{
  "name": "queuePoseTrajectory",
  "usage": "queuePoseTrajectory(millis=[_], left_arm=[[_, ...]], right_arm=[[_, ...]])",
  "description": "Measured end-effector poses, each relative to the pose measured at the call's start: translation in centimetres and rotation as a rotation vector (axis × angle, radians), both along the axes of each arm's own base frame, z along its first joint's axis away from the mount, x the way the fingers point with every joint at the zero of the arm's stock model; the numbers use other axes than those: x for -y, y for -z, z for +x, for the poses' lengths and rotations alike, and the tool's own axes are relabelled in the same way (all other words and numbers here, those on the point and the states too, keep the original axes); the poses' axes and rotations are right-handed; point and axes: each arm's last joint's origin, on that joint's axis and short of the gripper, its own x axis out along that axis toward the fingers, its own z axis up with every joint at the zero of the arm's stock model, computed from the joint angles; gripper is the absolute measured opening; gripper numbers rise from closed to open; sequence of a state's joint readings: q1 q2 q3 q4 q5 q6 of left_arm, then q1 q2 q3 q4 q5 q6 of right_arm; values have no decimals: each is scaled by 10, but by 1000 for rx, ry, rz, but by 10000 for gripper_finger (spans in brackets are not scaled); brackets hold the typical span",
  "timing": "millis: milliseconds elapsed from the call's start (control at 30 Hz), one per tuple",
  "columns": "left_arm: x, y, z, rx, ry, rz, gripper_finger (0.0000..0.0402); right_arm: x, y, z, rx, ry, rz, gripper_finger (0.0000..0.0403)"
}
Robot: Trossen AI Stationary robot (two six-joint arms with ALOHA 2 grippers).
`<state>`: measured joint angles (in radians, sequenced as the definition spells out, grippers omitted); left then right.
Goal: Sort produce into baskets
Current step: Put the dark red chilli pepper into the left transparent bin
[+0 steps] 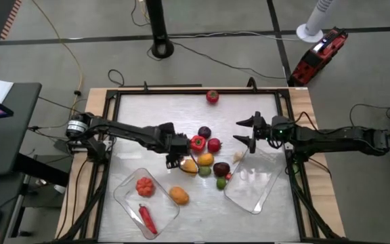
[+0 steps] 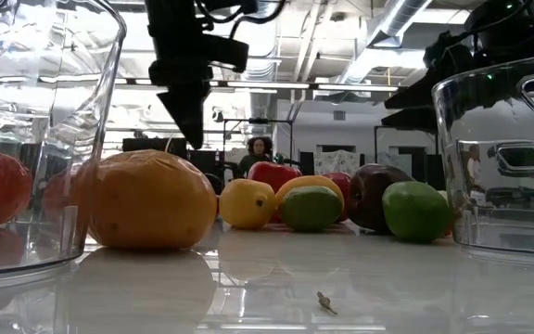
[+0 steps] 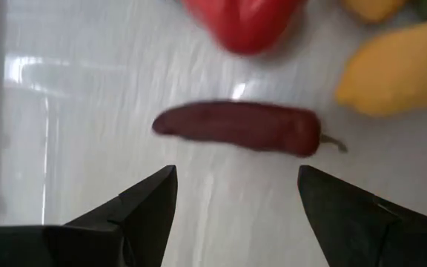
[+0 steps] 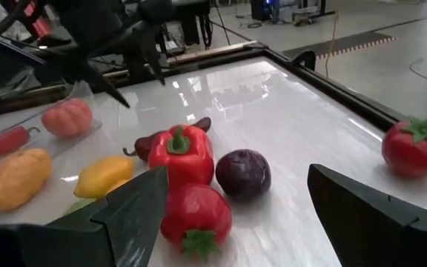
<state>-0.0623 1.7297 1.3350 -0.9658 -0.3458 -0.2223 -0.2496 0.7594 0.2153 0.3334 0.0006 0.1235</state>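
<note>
1. Clear plastic makes up both baskets: the left basket point(image 1: 124, 196) lies in the lower left of the high view, the right basket point(image 1: 263, 193) in the lower right, both flat on the pale worktop point(image 1: 181, 112).
2. In the left basket sit a ribbed red tomato point(image 1: 145, 186) and a red chilli point(image 1: 147, 217); an orange piece lies just outside its right rim.
3. The right basket holds no produce that I can make out.
4. The rest of the produce is bunched at the centre of the high view: a red pepper point(image 1: 198, 142), a dark purple ball point(image 1: 204, 132), a red tomato point(image 1: 214, 145), a yellow piece point(image 1: 189, 166), an orange piece beside it point(image 1: 206, 160), a green lime point(image 1: 221, 182) and a dark purple piece point(image 1: 221, 169).
5. One more tomato point(image 1: 212, 97) sits alone at the top centre, well apart from the bunch.
6. The left pincer point(image 1: 173, 161) hangs at the left edge of the bunch, its fingers spread, pinching nothing; its wrist view shows a dark red chilli point(image 3: 239, 127) lying on the worktop just beyond the fingers point(image 3: 143, 208).
7. The right pincer point(image 1: 244, 132) waits right of centre, above the right basket, fingers spread wide.
</note>
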Motion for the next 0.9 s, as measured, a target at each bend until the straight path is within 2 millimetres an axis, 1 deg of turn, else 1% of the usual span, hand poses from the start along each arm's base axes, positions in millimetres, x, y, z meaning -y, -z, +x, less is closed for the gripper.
queuePoseTrajectory(millis=[33,100,233,333,433,533,600,733,900], left_arm=[[-3,1,3,20,-11,-2,268],[-14,4,5,40,-100,-24,268],[-37,17,10,46,-273,-130,268],[-50,24,13,76,-403,-198,268],[-60,28,15,95,-481,-268,268],[-62,31,15,85,-514,-276,268],[-61,33,19,109,-534,-286,268],[-60,52,23,42,-531,-291,268],[-60,68,28,7,-529,-285,268]], right_arm=[[0,0,0,-1,1,0,352],[0,0,0,-4,1,1,352],[0,0,0,-5,-1,1,352],[0,1,0,-6,0,2,352],[0,1,0,-10,-1,2,352],[0,1,0,-12,-1,3,352],[0,1,0,-11,0,2,352],[0,1,0,-10,0,2,352],[0,1,0,-9,-1,3,352]])
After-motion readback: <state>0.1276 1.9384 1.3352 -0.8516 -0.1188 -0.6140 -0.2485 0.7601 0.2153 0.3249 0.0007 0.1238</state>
